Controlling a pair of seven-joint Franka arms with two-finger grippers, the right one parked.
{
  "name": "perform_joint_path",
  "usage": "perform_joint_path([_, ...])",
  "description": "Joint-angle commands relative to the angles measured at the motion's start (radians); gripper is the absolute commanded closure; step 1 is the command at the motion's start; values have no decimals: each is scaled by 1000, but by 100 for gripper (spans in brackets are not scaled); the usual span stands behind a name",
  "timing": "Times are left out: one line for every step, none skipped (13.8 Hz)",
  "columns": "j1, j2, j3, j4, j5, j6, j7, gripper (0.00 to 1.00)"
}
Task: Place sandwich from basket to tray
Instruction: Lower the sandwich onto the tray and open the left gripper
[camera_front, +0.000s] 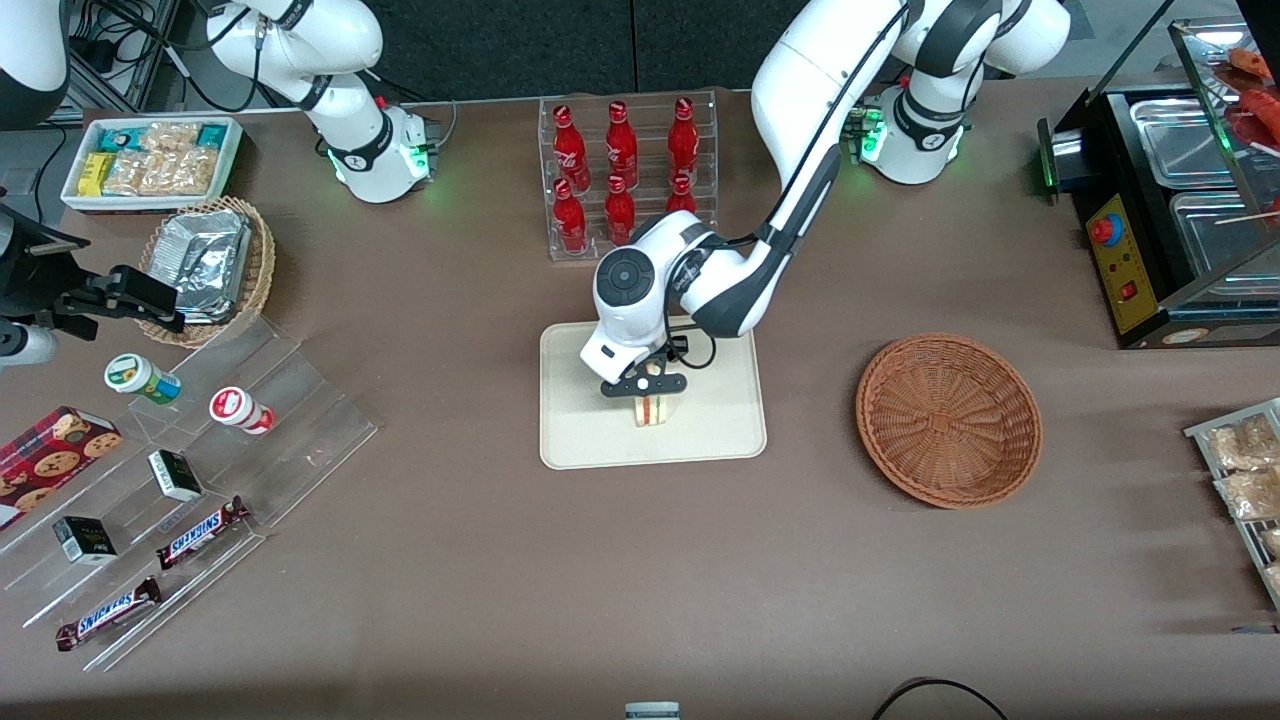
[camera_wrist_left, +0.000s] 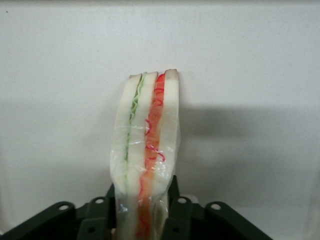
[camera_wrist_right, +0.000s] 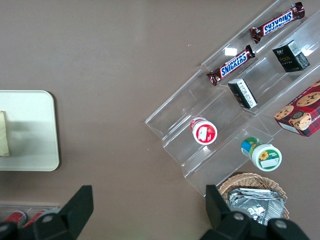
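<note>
Over the tray (camera_front: 720, 440), my gripper (camera_front: 646, 388) is clamped on the sandwich (camera_front: 652, 410), one finger (camera_wrist_left: 176, 210) pressing each bread face. The wedge stands on edge at the tray's middle. The wicker basket (camera_front: 948, 418) sits well apart from the tray, off to my left.
</note>
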Motion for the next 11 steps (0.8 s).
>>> perform_joint_path([-14,12,14,32,1,-5,-23,0])
perform_joint_path([-14,7,14,35,1,-9,-23,0])
perform_joint_path([-13,-7,14,47,2,-14,-24,0])
perform_joint_path([-13,-19,16,55,-2,-38,-26,0])
perform_joint_path([-11,-37,17,65,-1,-87,-47,0])
perform_joint_path([-7,-60,20,82,2,-131,-74,0])
perform_joint_path([1,-95,24,84,2,-168,-107,0])
perform_joint_path([15,-134,25,84,2,-185,-134,0])
perform_joint_path([42,-174,27,81,5,-204,-150,0])
perform_joint_path([58,-215,27,79,6,-250,-153,0])
perform_joint_path([81,-258,31,78,7,-314,-153,0])
